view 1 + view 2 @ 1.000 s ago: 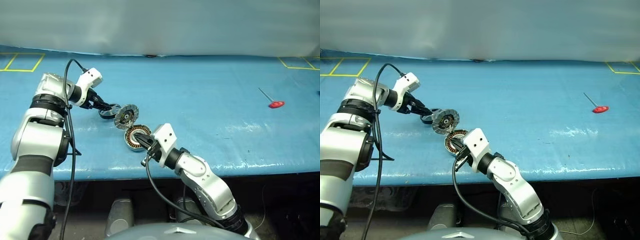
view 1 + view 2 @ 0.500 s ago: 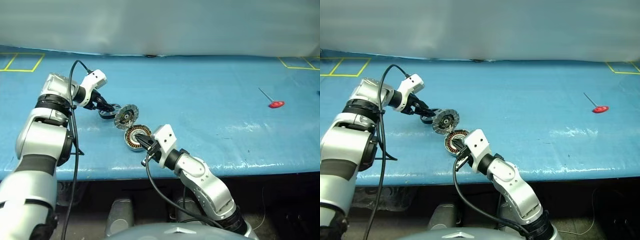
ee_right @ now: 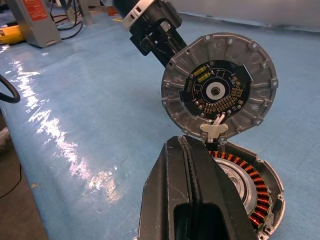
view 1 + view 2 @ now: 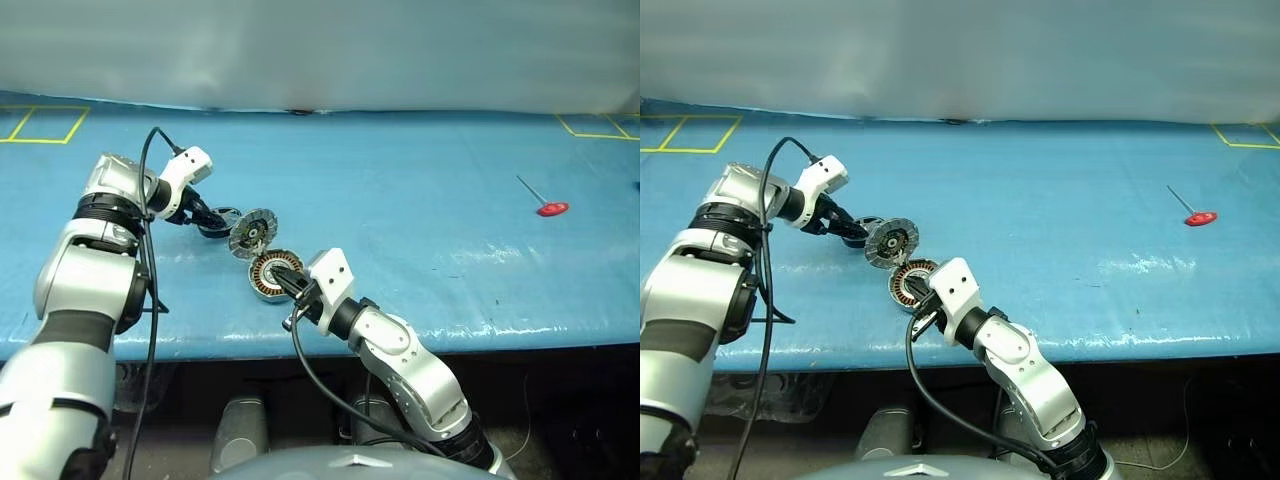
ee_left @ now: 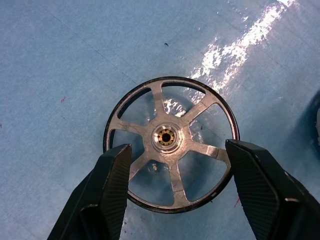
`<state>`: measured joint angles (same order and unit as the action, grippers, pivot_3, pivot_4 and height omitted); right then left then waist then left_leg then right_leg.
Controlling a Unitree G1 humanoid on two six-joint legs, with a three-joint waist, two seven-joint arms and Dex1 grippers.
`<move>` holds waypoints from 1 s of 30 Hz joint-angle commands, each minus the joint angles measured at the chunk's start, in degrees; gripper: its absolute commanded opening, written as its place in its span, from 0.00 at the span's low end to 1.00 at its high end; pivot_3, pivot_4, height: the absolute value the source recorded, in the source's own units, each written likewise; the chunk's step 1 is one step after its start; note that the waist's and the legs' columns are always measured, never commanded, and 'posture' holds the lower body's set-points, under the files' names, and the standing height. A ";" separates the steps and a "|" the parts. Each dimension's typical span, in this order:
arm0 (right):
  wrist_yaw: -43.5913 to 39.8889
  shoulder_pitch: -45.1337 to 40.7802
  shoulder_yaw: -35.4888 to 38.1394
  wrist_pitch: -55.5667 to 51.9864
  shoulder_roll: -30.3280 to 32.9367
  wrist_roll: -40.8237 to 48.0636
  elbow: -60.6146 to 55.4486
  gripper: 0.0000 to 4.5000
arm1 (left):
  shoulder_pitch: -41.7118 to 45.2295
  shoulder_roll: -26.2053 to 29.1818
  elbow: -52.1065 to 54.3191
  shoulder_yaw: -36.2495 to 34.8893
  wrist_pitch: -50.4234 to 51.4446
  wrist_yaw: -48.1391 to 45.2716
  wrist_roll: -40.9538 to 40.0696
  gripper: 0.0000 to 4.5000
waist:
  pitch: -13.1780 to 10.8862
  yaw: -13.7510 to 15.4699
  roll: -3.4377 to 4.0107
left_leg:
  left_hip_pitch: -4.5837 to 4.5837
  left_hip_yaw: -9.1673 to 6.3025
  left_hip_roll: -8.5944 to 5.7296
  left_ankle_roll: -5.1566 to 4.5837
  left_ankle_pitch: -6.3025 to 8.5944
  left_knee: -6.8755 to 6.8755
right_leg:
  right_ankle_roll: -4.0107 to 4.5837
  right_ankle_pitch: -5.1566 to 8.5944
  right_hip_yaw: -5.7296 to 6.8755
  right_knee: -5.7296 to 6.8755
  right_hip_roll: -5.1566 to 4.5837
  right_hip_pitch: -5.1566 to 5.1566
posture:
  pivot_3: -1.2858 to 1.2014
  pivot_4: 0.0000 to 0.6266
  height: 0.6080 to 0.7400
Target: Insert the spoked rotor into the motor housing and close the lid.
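Straddling the spoked rotor (image 5: 170, 142), left end effector (image 5: 175, 175) open, empty; right end effector (image 3: 192, 190) shut, empty.

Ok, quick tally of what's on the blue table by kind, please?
Rotors: 1, spoked rotor
Housings: 1, motor housing
Lids: 1, open lid
Red-handled tools: 1
Total: 4

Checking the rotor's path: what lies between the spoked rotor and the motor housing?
The open lid, standing up between spoked rotor and motor housing, in the left eye view.
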<state>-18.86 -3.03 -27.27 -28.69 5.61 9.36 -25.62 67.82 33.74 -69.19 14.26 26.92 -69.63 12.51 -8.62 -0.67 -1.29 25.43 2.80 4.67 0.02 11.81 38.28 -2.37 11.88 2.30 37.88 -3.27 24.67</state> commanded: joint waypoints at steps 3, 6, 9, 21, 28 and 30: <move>0.21 0.15 0.19 1.11 -0.32 0.07 -2.59 0.00 | 0.09 -0.94 -0.25 -0.37 -0.95 0.80 0.14 0.72 | 0.00 0.02 -0.01 | 0.00 0.00 0.00 0.00 0.00 0.01 | 0.00 0.00 0.00 0.00 0.00 -0.01 | 0.52 0.24 1.00; 0.36 0.27 0.15 1.08 -0.34 0.03 -2.71 0.00 | 0.13 -1.28 -0.55 -0.52 -1.30 1.35 0.17 0.72 | 0.00 -0.02 -0.01 | 0.00 0.00 0.00 0.00 0.00 0.01 | -0.01 -0.01 0.00 0.00 0.00 -0.01 | 0.52 0.24 1.00; 0.65 0.34 0.17 1.06 -0.38 -0.08 -2.77 0.00 | 0.33 -1.56 -0.74 -0.49 -1.57 1.67 0.30 0.72 | 0.00 -0.04 -0.01 | 0.00 0.00 0.00 0.00 0.00 0.01 | 0.00 0.00 0.00 0.00 0.00 0.00 | 0.52 0.24 1.00; 0.99 0.43 0.25 1.40 -0.42 -0.26 -2.67 0.00 | 0.38 -1.28 -1.27 -0.26 -1.22 1.68 1.14 0.58 | 0.01 -0.03 -0.01 | 0.00 0.00 0.00 0.00 0.00 0.01 | -0.01 -0.01 0.00 0.00 0.00 -0.01 | 0.52 0.24 1.00; 0.86 0.30 0.29 1.31 -0.28 -0.33 -2.80 0.00 | 0.00 -1.29 -1.28 -0.13 -0.99 1.81 1.30 0.31 | 0.01 -0.01 -0.01 | -0.01 0.00 0.00 0.00 0.00 0.03 | -0.01 -0.01 0.00 0.01 0.00 -0.02 | 0.52 0.24 1.00; 0.86 0.29 0.31 1.28 -0.26 -0.37 -2.83 0.00 | -0.05 -1.35 -1.28 -0.17 -1.04 1.91 1.26 0.31 | 0.01 -0.01 -0.01 | -0.01 0.00 0.00 0.00 0.00 0.03 | -0.01 -0.01 0.00 0.01 0.00 -0.02 | 0.52 0.24 1.00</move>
<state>-18.28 -2.65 -27.27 -28.69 5.72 9.07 -25.83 67.29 31.96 -70.59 14.23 25.92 -67.84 13.47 -8.61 -0.68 -1.30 25.42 2.80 4.66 0.02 11.80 38.31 -2.38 11.87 2.30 37.89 -3.26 24.65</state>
